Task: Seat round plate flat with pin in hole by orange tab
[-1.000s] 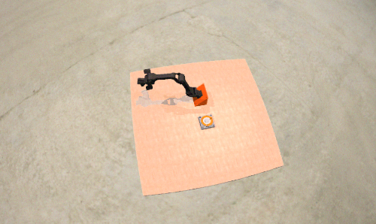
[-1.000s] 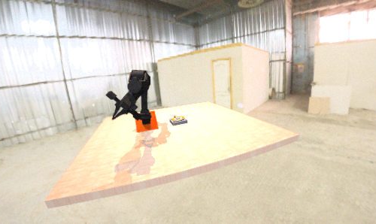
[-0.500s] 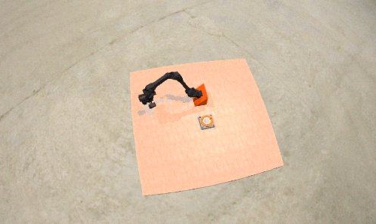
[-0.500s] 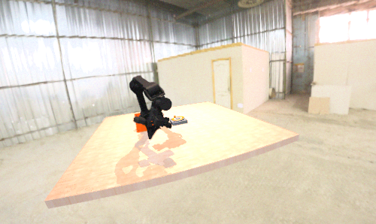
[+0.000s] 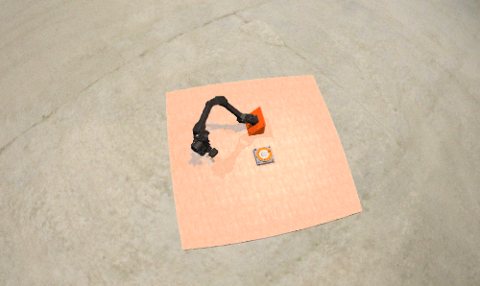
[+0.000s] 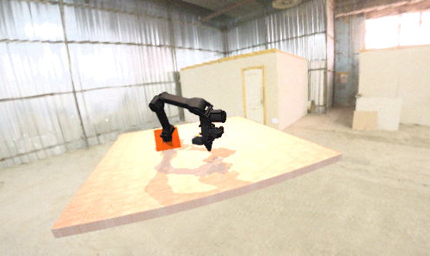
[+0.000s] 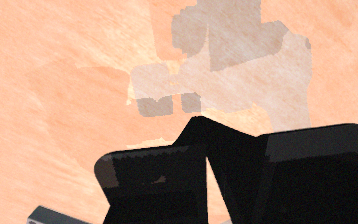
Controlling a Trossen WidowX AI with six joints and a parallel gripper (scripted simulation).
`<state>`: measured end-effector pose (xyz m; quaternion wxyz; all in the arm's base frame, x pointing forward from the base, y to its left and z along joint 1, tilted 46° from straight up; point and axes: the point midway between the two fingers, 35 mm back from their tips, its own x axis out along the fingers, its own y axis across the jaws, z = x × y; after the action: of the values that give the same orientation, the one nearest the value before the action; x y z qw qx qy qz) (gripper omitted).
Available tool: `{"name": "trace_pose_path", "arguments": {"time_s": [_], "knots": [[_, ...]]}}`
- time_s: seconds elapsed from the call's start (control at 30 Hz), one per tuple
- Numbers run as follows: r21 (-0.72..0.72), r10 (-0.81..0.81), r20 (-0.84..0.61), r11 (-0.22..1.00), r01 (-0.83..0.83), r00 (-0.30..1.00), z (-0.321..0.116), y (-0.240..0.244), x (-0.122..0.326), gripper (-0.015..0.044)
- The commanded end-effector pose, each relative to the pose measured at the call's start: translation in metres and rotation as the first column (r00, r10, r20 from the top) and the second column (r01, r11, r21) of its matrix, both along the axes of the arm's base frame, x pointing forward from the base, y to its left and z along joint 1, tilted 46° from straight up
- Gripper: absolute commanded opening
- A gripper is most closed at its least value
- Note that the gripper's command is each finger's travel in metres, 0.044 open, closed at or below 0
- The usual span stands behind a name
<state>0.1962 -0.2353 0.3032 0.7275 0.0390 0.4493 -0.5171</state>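
Observation:
The round plate (image 5: 259,154), orange with a white middle, sits on the grey square base (image 5: 258,162) in the top view. It is too small there to tell its tilt, the tab's hole or the pin. A grey corner of the base (image 7: 55,215) shows at the bottom left of the wrist view. My gripper (image 6: 210,149) (image 7: 197,121) is shut and empty, pointing down above the table, well away from the plate to the left in the top view. In the exterior view the arm hides nearly all of the plate and base.
The orange mounting block (image 5: 258,126) (image 6: 175,143) at the arm's foot stands near the base, just behind it in the top view. The arm arches from the block out to the left there. The table (image 5: 275,206) (image 6: 117,193) ends in open edges above the floor.

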Motion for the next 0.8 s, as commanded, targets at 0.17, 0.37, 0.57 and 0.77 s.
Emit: {"name": "trace_pose_path", "arguments": {"time_s": [0.17, 0.37, 0.57, 0.77], "knots": [[0.181, 0.223, -0.111, 0.963, -0.201, 0.968, -0.090, 0.079, 0.080, 0.0000], [0.251, 0.319, -0.197, 0.930, -0.267, 0.927, -0.143, 0.138, 0.103, 0.0000], [0.270, 0.420, -0.335, 0.900, -0.341, 0.843, -0.202, 0.211, 0.107, 0.0000], [0.240, 0.488, -0.468, 0.873, -0.426, 0.737, -0.253, 0.275, 0.082, 0.0000]]}}
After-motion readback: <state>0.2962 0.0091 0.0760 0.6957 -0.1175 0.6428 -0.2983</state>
